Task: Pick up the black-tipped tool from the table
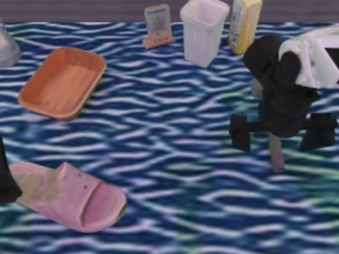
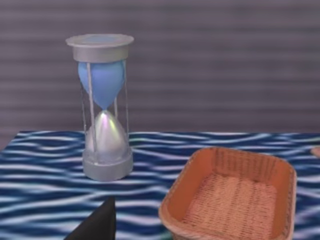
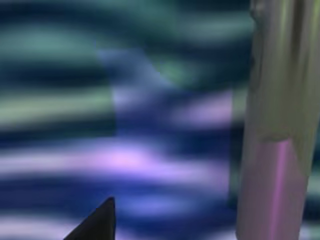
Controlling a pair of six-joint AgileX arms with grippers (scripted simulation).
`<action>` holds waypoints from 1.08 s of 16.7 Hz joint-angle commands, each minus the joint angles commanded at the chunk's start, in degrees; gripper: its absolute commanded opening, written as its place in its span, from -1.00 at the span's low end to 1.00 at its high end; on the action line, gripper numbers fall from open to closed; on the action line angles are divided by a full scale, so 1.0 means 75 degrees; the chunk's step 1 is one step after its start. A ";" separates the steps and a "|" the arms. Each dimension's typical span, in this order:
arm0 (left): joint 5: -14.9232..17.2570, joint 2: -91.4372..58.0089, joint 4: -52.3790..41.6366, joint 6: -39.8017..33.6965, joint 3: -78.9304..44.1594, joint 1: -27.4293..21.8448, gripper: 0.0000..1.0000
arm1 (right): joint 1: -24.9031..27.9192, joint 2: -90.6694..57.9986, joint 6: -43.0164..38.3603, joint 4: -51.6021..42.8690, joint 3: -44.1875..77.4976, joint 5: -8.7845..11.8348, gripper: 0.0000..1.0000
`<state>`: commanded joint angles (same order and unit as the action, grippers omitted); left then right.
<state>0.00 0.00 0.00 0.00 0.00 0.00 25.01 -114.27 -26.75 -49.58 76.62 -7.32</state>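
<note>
The black-tipped tool lies on the right side of the patterned table (image 1: 169, 159). Only its slim grey handle (image 1: 276, 154) shows below my right wrist, and its black head is hidden under the arm. My right gripper (image 1: 278, 132) hovers low over the handle, open wide, with one finger on each side and neither touching it. In the right wrist view the handle (image 3: 277, 150) runs close past the camera, apart from one dark fingertip (image 3: 97, 224). My left gripper (image 1: 4, 177) rests parked at the table's left edge, open, beside the pink slipper.
A pink slipper (image 1: 69, 198) lies at front left and an orange wicker basket (image 1: 62, 82) at back left. A white bin (image 1: 204, 32), a yellow bottle (image 1: 244, 24) and a small card stand (image 1: 159, 25) line the back. An hourglass (image 2: 103, 107) stands at far left.
</note>
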 joint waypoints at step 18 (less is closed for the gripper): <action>0.0000 0.0000 0.0000 0.0000 0.0000 0.0000 1.00 | -0.0121 -0.0706 0.0110 0.1403 -0.0717 -0.0001 -0.36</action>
<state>0.00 0.00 0.00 0.00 0.00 0.00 24.11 -119.57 -25.92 -39.06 71.24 -7.33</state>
